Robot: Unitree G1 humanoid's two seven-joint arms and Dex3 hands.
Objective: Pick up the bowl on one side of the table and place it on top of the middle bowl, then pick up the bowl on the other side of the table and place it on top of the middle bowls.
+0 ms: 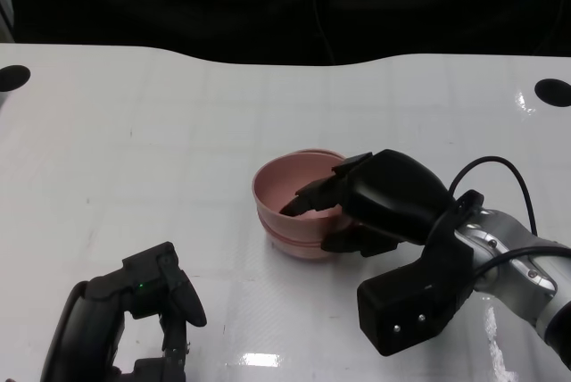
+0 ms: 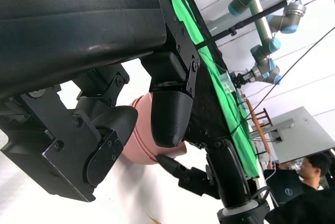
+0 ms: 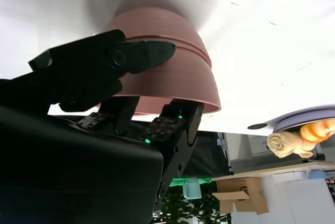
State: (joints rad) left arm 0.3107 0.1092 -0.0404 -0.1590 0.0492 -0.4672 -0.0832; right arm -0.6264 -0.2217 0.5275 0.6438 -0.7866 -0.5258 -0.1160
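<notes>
A stack of nested pink bowls (image 1: 284,196) stands in the middle of the white table (image 1: 161,159). My right hand (image 1: 379,199) is letting go of the rim of the top bowl on its right side, with fingers inside the bowl and the thumb against the outer wall. The right wrist view shows the pink bowls (image 3: 172,72) with seam lines between them, and my right hand (image 3: 104,77) opening around the rim. My left hand (image 1: 147,302) hangs at the near left, holding nothing, well apart from the stack. In the left wrist view its fingers (image 2: 167,114) are before the bowls (image 2: 138,148).
Two round black holes (image 1: 13,77) (image 1: 553,92) mark the table's far corners. A black cable (image 1: 500,168) loops over my right forearm. Beyond the far edge it is dark. A person (image 2: 309,169) sits in the background of the left wrist view.
</notes>
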